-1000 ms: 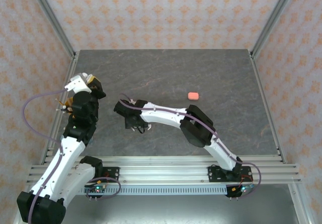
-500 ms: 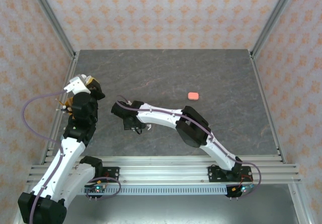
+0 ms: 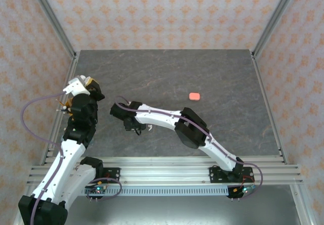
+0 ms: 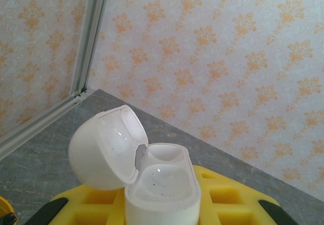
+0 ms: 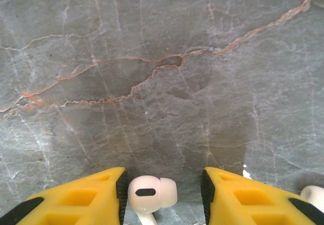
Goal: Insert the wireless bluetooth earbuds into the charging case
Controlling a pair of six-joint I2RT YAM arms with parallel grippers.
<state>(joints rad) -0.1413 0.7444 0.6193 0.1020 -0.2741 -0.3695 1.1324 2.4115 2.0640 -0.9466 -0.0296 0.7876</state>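
left gripper (image 4: 162, 211) clamps the opened case (image 4: 161, 182) upright for loading; right gripper (image 5: 163, 194), jaws parted, straddles a white earbud (image 5: 150, 191).

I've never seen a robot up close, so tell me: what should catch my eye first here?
The left hand grips a white charging case, lid flipped open, wells empty, near the left edge of the grey table. The right hand sits low over it, yellow fingers either side of a tiny white earbud. A small pink case lies alone farther right.
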